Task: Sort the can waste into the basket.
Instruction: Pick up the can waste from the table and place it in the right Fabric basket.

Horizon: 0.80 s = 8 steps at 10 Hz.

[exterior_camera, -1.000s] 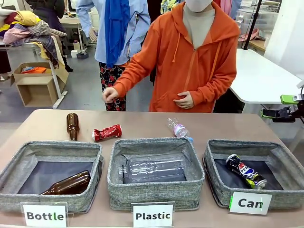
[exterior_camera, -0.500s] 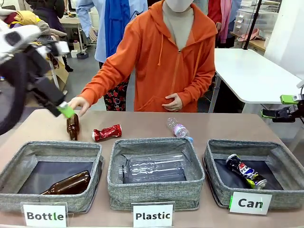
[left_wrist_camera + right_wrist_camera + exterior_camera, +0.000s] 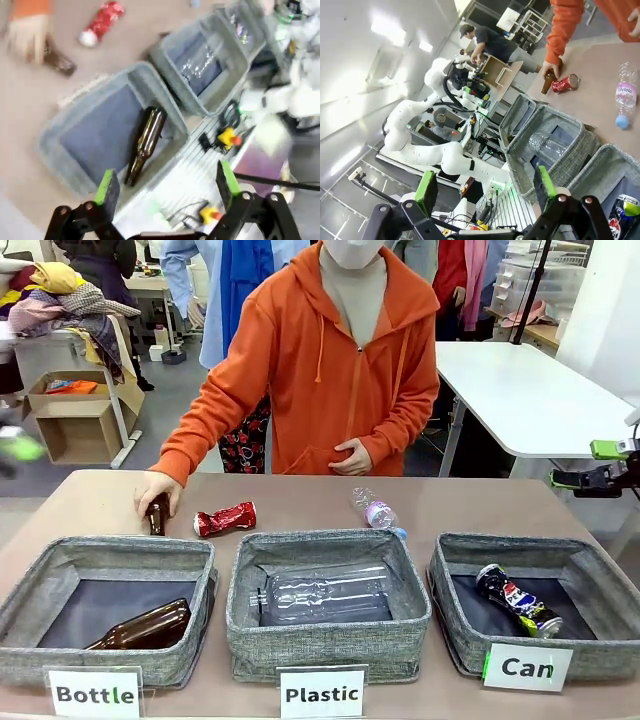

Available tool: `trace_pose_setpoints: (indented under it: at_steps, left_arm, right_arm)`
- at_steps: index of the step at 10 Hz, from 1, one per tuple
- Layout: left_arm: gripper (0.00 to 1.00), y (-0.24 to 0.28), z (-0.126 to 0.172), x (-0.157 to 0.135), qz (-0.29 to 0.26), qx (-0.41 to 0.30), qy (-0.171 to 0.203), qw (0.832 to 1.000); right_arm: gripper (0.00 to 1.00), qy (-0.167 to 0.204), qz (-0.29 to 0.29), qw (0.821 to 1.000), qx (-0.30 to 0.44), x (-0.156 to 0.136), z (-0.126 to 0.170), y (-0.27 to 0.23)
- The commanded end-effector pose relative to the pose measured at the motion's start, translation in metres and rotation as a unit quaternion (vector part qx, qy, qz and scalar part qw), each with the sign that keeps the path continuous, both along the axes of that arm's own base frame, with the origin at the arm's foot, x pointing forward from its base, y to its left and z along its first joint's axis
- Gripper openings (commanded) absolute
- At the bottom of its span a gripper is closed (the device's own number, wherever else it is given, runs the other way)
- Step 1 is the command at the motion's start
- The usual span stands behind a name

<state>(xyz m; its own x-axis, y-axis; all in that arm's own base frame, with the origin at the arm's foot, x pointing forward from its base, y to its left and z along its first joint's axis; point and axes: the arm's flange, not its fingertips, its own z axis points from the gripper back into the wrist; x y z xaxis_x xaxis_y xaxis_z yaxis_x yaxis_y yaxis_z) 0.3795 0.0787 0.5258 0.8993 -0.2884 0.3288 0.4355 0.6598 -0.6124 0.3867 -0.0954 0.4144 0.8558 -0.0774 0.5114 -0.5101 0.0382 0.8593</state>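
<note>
The crushed red can (image 3: pixel 225 519) lies on its side on the bare table (image 3: pixel 480 502), behind the gap between the left and middle baskets. It is well apart from the basket (image 3: pixel 458 635) labelled "Can" at the right end of the row. The dented black can (image 3: pixel 517 601) is already inside that basket, lying slantwise on the dark floor.

Just left of the red can a brown bottle (image 3: pixel 157 520) lies on the table. The person's hand (image 3: pixel 155 487) rests over its far end, and the person, in an orange hoodie, leans in from the far side. A small clear plastic bottle (image 3: pixel 375 511) lies on the table behind the middle basket (image 3: pixel 325 645), which holds a bigger clear bottle (image 3: pixel 322 592). The left basket (image 3: pixel 110 552) holds another brown bottle (image 3: pixel 145 627).

The right gripper (image 3: pixel 575 465) hangs out past the table's right edge, above and behind the "Can" basket. Its jaws are spread with nothing between them, and its own wrist camera shows the same wide gap. The left gripper (image 3: pixel 166 184) is up high on the robot's side of the left basket, jaws also wide apart and empty. Its wrist picture is blurred, with the red can and the person's hand far off near the top.
</note>
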Motion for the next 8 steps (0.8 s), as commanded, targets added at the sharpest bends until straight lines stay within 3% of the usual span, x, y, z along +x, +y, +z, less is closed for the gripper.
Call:
trace_pose_setpoints:
  at_steps: [1, 4, 8]
  left_arm:
    - [1.0, 0.08, -0.026, -0.048, 0.117, -0.1, -0.009, 0.988]
    - [1.0, 0.135, -0.078, -0.104, 0.198, -0.181, 0.008, 0.963]
    - [1.0, 0.123, -0.061, -0.094, 0.187, -0.166, -0.004, 0.968]
  right_arm:
    - [1.0, -0.006, 0.002, 1.0, 0.003, -0.004, 0.002, 0.0]
    - [1.0, -0.006, 0.002, 1.0, 0.003, -0.004, 0.002, 0.0]
    - [1.0, -0.006, 0.002, 1.0, 0.003, -0.004, 0.002, 0.0]
